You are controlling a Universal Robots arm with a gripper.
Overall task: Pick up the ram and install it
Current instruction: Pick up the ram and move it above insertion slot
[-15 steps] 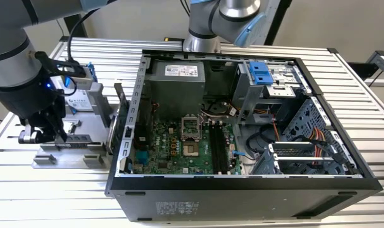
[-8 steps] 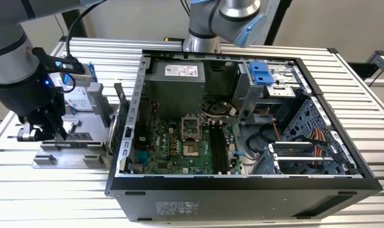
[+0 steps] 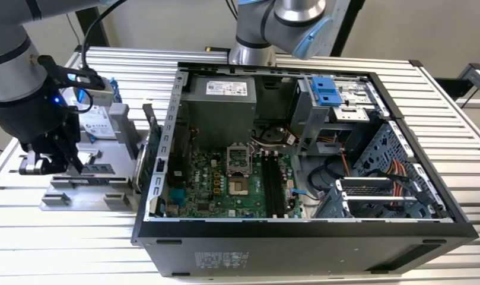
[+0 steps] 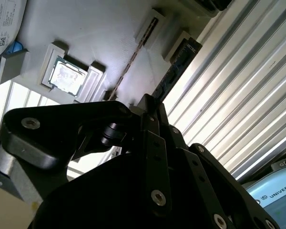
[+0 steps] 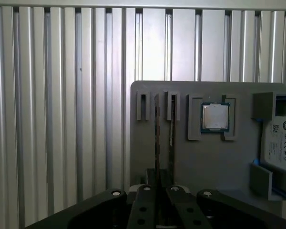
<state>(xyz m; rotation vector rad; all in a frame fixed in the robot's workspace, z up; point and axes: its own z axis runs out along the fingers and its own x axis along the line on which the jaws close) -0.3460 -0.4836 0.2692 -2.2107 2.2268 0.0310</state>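
Fingers (image 5: 148,193) of the gripper (image 5: 160,182) sit close together in the first wrist view, right at the near end of the ram (image 5: 157,138). They pinch it. The ram is held on edge, out of its slot, above a grey tray (image 5: 205,167), and its thin upper edge runs out from the fingers, in view between the far blocks of the two slots. The other memory stick (image 5: 171,129) stands on edge just beside it, parallel, in its own slot. Beyond them on the same tray, a square silver CPU (image 5: 215,117) lies flat in a recess. A hard drive (image 5: 281,143) with blue trim sits past it at the tray's edge. The tray rests on a table (image 5: 62,119) of ribbed metal slats.

In the exterior view the arm (image 3: 18,77) hangs with the gripper low over the tray, which lies at the exterior view's left of an open computer case (image 3: 303,234). Inside the case is a green motherboard (image 3: 212,184) with long black slots (image 3: 273,187). A grey power supply (image 3: 223,101) sits farther back.
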